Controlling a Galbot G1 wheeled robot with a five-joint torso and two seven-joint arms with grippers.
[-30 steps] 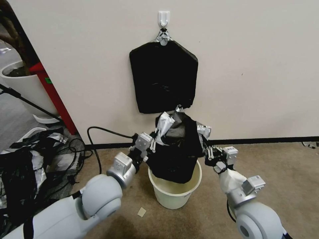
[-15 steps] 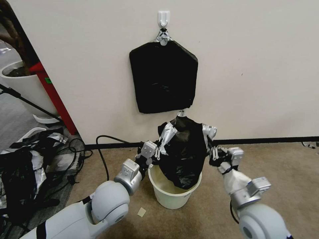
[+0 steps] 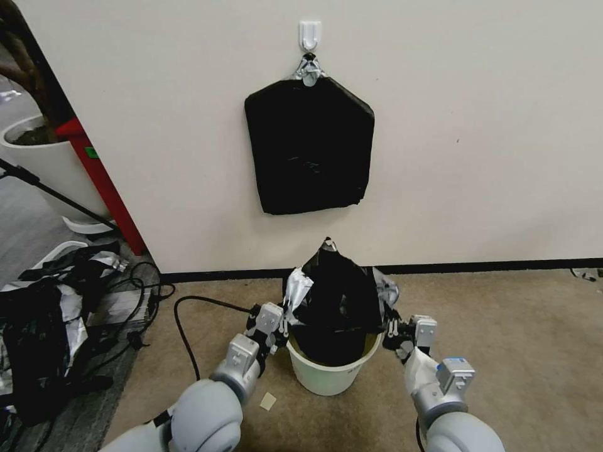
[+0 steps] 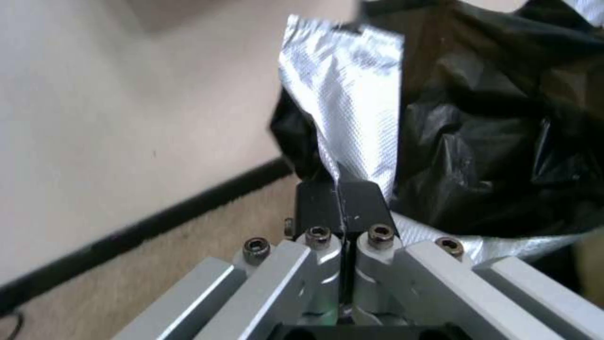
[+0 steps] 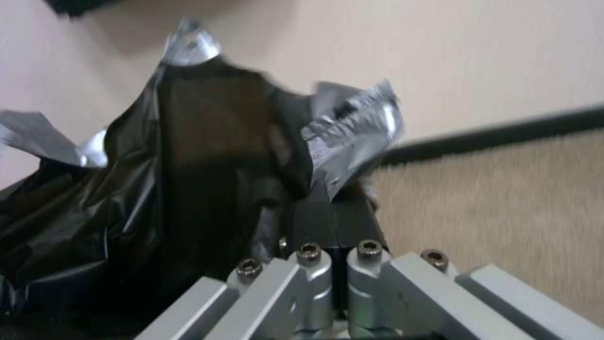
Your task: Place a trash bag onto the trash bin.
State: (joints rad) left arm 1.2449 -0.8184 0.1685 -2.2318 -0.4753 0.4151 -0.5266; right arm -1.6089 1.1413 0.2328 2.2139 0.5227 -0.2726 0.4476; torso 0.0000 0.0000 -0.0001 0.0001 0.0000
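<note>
You had both grippers at the trash bin [image 3: 328,370], one on each side of its rim, with the trash bag [image 3: 336,301] stretched between them. The left gripper [image 3: 284,321] was closed tight on the bag's silvery edge; in the left wrist view its two black fingers [image 4: 321,208] met with the film [image 4: 352,113] pinched in the seam between them. The right gripper [image 3: 388,328] gripped the opposite edge the same way, its dark fingers [image 5: 333,222] pressed together on a crinkled silver flap of the bag [image 5: 207,170]. The bag's lower part sat inside the bin's mouth, filling most of the opening, while its upper part stood up above the rim in a black peak with silvery corners folded out on both sides. The bin stood upright on the brown carpet [image 3: 502,339], near the wall [image 3: 471,125] and its black baseboard [image 3: 502,266]. On the wall above it, the flat black pad of bags [image 3: 308,147] hung from a white hook [image 3: 309,32], well apart from the bag you held. To your left a loose heap of black and silver plastic [image 3: 44,314] lay on the floor beside a black cable [image 3: 182,314], and a big white plant pot [image 3: 47,166] stood behind it.
</note>
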